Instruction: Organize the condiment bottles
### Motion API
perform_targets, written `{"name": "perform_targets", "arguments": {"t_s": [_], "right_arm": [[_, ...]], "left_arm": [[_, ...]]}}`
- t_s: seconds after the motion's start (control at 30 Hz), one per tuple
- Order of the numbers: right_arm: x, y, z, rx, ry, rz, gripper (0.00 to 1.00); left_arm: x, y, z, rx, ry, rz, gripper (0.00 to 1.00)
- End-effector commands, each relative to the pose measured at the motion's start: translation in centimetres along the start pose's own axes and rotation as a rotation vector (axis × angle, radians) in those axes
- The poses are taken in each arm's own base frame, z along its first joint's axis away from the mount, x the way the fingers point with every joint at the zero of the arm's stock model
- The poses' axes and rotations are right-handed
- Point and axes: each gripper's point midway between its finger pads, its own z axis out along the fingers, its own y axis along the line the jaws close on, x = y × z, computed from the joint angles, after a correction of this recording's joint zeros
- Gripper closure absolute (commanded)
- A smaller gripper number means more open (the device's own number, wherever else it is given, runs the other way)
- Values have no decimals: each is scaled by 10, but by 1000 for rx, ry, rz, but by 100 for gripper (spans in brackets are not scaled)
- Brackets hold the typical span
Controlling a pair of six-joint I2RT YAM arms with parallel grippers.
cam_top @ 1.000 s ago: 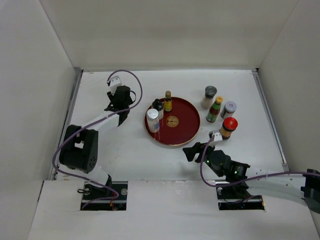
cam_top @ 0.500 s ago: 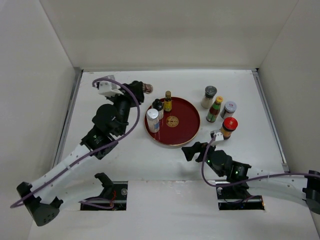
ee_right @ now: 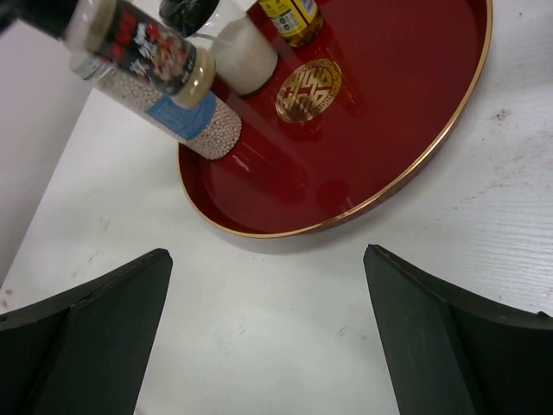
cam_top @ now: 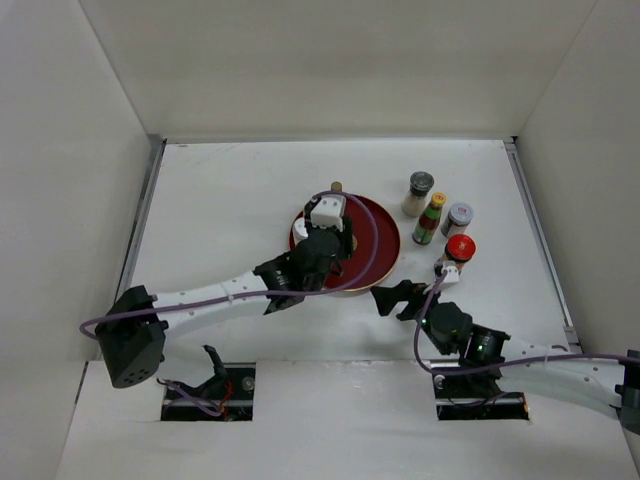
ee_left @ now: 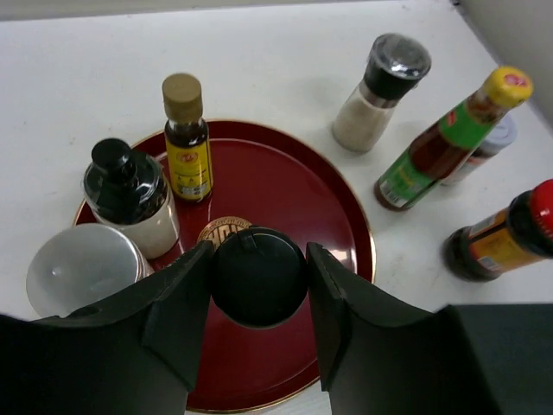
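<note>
Delivery number 4 incoming
Left gripper (ee_left: 259,284) swung in from left of the red tray (ee_left: 289,186), clamped on a black-capped bottle (ee_left: 259,270) now above the tray's middle; 3 bottles (ee_left: 186,138) stand inside, 4 more wait right of it. Right gripper (ee_right: 268,320) gapes near its front edge.

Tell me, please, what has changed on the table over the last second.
The left end effector swung from the far left of the table to above the red tray, and it now grips a black-capped bottle. The right end effector barely shifted and remains open. The three bottles on the tray and the four bottles to its right stayed put.
</note>
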Motion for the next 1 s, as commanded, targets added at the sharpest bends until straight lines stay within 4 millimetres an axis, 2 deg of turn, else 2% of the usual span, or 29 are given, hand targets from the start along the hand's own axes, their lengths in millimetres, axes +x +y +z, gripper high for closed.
{"name": "perform_targets", "arguments": {"t_s": [0.0,0.33,0.57,0.7,0.77,0.83,0.97], "right_arm": [[-1,-5,0,23,-17,15,0],[0,-5,0,22,-15,14,0],[0,-5,0,20,-13,14,0],[0,-5,0,21,-14,14,0],[0,-5,0,22,-13,13,0],[0,-5,0,23,-12,12,0],[1,-4,0,22,-9,9,0]], "left_arm": [[-5,0,0,-7,-67,-35,74],[66,11,-1,-22,36,22,73],[96,18,1,-31,72,34,68],[113,27,1,-59,99,49,58],[115,29,0,-64,97,46,43],[109,30,-3,-61,82,35,30],[88,30,-10,-63,40,15,15]]}}
